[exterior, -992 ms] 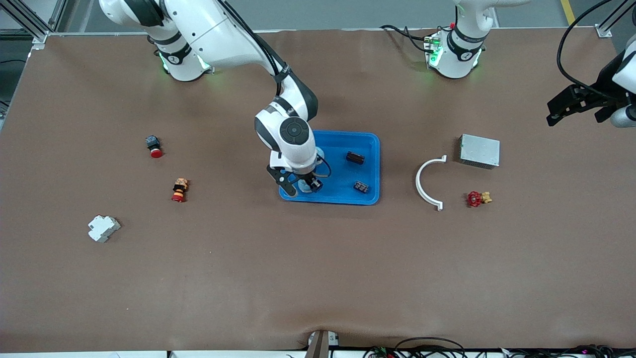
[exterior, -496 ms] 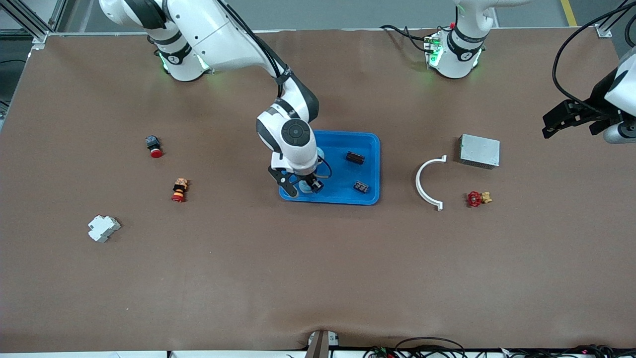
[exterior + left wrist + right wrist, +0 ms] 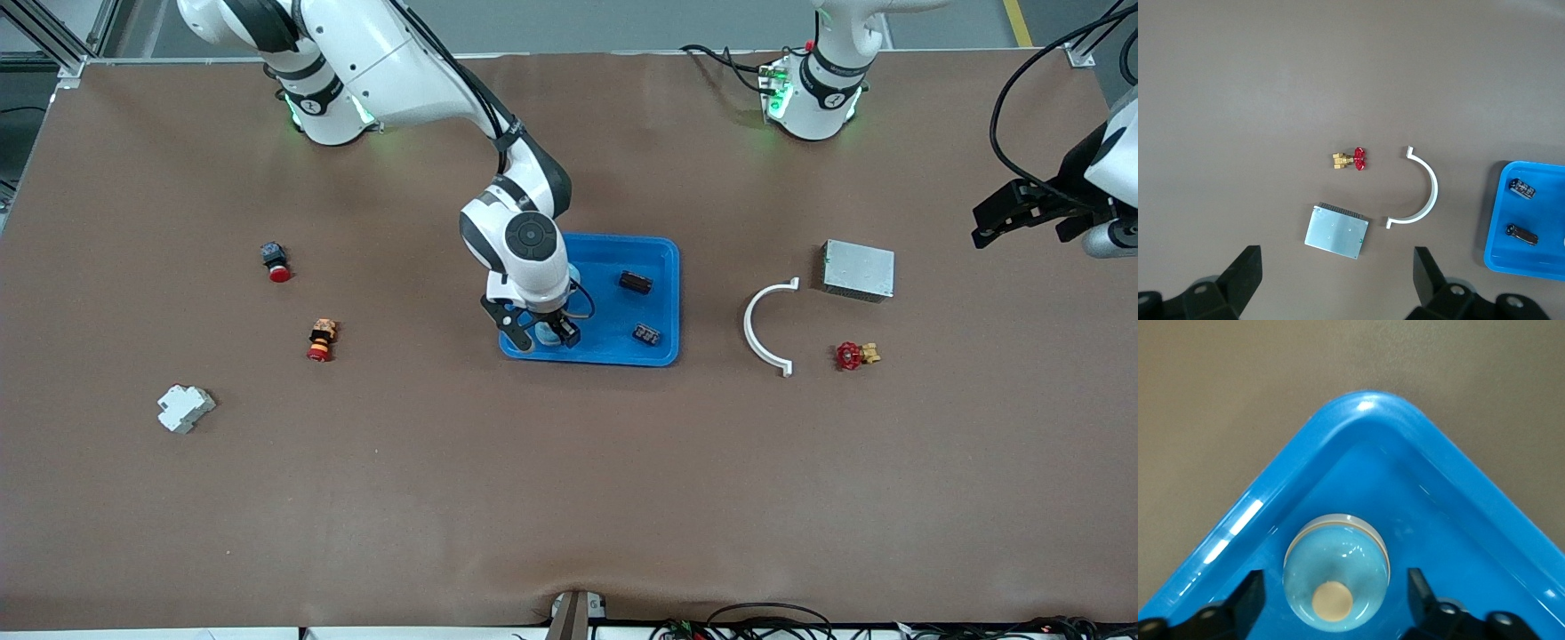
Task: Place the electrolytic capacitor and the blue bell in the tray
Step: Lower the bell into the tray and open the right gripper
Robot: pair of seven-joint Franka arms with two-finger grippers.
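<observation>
Inside tray (image 3: pixel 662 293): blue bell (image 3: pixel 1335 581), two dark capacitors (image 3: pixel 635 282).

Right gripper (image 3: pixel 1331 603) low, fingers spread (pointing down), left gripper (image 3: pixel 1335 283) raised, open, waiting

The front view looks down from high across the table, facing both arm bases and taking in the whole tabletop. The left wrist view hangs high, looking straight down on the grey metal box (image 3: pixel 1336 232), the white arc (image 3: pixel 1419 189) and an edge of the tray (image 3: pixel 1493 220). The right wrist view sits very close over one tray corner. All three views share the tray.
</observation>
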